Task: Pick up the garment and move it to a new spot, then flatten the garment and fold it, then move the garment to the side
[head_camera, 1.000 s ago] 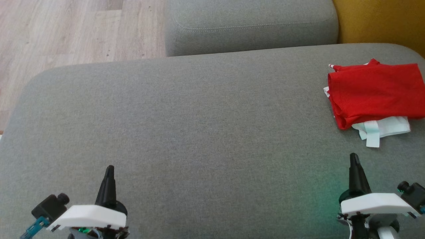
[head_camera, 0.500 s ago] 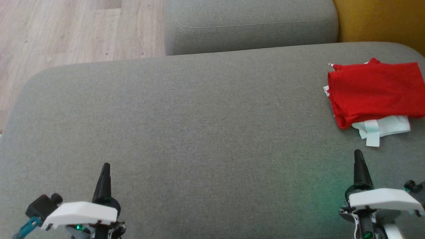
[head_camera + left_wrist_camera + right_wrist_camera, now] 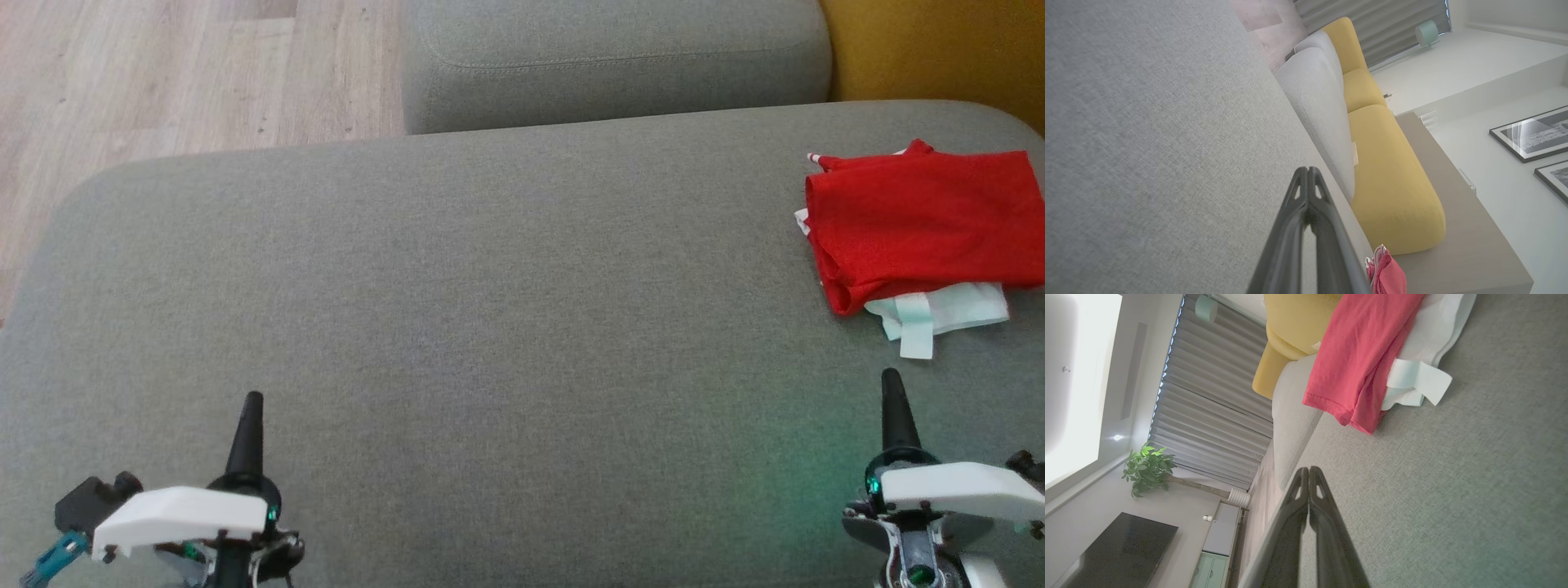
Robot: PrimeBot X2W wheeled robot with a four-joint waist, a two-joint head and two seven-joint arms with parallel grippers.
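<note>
A folded red garment lies at the far right of the grey sofa seat, on top of a folded white cloth. The right wrist view shows the red garment and the white cloth ahead of my right gripper. My left gripper hovers low at the near left, shut and empty, far from the garment. My right gripper is at the near right, shut and empty, a short way in front of the white cloth. In the left wrist view the red garment peeks beside the shut left gripper.
A grey back cushion borders the far edge of the seat, with a yellow cushion to its right. Wooden floor lies beyond the seat's left end. The right wrist view shows curtains, a plant and a dark screen.
Both grippers have moved only a little, the left one drifting slightly left and the right one slightly right. The garment has not moved.
</note>
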